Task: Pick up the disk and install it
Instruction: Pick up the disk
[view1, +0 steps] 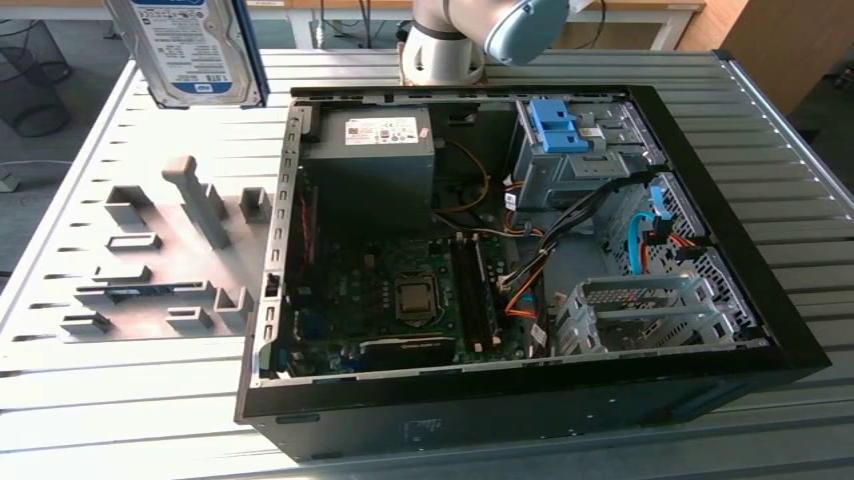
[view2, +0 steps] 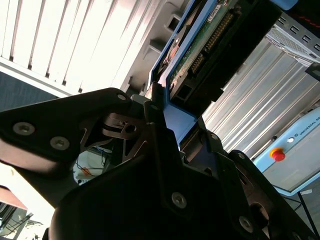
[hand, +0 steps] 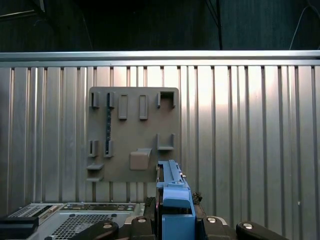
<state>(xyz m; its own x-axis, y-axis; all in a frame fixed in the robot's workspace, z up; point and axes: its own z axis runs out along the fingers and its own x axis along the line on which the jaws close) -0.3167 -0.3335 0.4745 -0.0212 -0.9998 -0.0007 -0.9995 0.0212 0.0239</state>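
On the exterior view's left, a grey holder plate (view1: 147, 270) lies on the slatted table (view1: 80, 400). Above it the disk (view1: 194, 45) hangs in the air, upright, its label facing the camera. In the second wrist view the gripper (view2: 167, 112) is clamped on the blue rail (view2: 177, 122) at the edge of the disk, and the green circuit board (view2: 200, 45) is bare.

I judge the disk to be stiff and rather heavy for its size. Its metal faces look smooth, and the board looks fragile, so the plastic rails seem the right place to hold it.

Further right, the open computer case (view1: 747, 330) shows a power supply (view1: 374, 150), a blue bracket (view1: 554, 125) and a metal cage (view1: 641, 315).
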